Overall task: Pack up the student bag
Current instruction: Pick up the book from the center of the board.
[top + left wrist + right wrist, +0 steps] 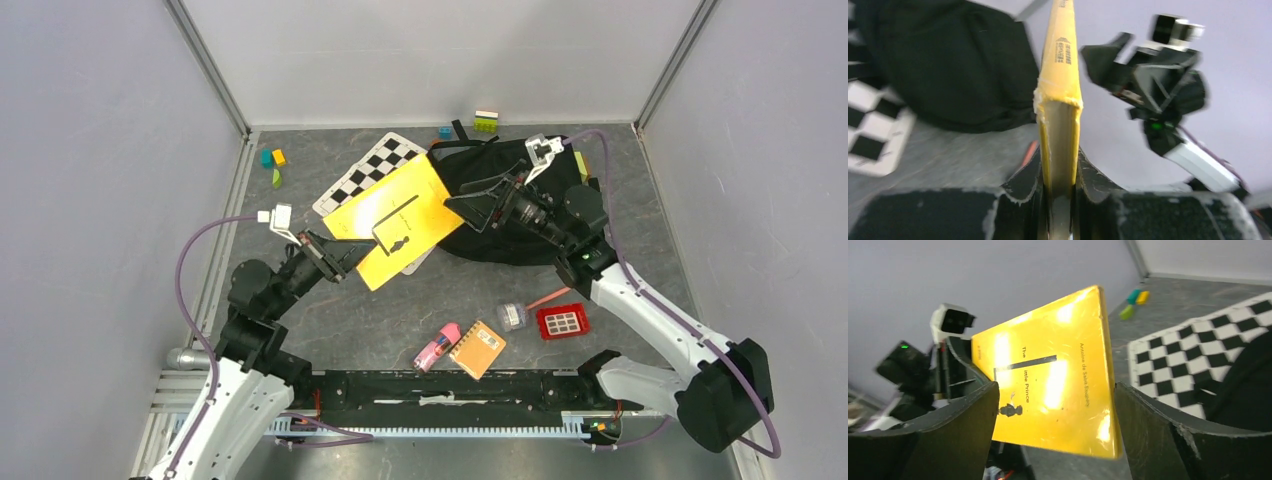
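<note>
The student bag (490, 245) is a black backpack lying at the back right of the table; it also shows in the left wrist view (948, 65) and at the right edge of the right wrist view (1248, 385). My left gripper (345, 255) is shut on the near edge of a yellow book (400, 215) and holds it above the table, left of the bag. In the left wrist view the book (1060, 100) stands edge-on in the left gripper (1059, 170). My right gripper (480, 205) is open, over the bag, facing the book's right edge. In the right wrist view the book (1048, 385) fills the gap of the right gripper (1055, 405).
A chessboard sheet (365, 170) lies under the book. Near the front lie a pink bottle (437, 345), an orange notebook (478, 348), a red calculator (562, 321), a small clear case (511, 316) and an orange pen (548, 297). Small coloured blocks (270, 160) sit at the back.
</note>
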`<state>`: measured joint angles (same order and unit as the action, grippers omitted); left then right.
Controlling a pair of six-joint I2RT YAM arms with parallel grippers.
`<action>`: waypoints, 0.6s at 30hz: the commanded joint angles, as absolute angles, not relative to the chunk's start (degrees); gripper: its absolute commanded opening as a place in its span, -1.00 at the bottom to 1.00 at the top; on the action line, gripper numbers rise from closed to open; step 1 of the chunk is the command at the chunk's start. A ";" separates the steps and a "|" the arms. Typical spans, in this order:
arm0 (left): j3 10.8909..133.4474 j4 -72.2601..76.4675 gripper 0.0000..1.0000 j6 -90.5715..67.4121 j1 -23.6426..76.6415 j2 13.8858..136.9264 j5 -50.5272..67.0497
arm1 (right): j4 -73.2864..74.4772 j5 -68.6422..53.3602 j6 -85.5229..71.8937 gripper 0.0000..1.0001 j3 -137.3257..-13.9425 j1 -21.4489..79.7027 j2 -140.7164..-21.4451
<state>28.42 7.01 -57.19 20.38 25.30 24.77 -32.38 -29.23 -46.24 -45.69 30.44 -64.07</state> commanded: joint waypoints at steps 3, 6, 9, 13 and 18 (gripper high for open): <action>41.15 -19.04 -0.96 -41.66 20.13 32.01 8.18 | -10.68 -14.28 -23.33 0.83 -51.37 31.51 -63.30; 44.29 -24.03 -0.96 -38.98 19.96 37.22 6.86 | -5.67 -8.79 -16.99 0.84 -53.17 33.43 -65.95; 46.08 -26.39 -0.96 -36.61 19.77 39.23 4.00 | -2.80 -4.96 -11.96 0.85 -55.37 35.92 -70.26; 47.99 -32.56 -0.96 -32.88 19.35 40.57 -6.04 | 3.17 -1.23 -6.47 0.83 -61.86 39.14 -78.80; 49.18 -39.53 -0.96 -29.41 19.20 38.64 -16.04 | 8.87 2.20 -1.62 0.78 -70.87 41.85 -90.32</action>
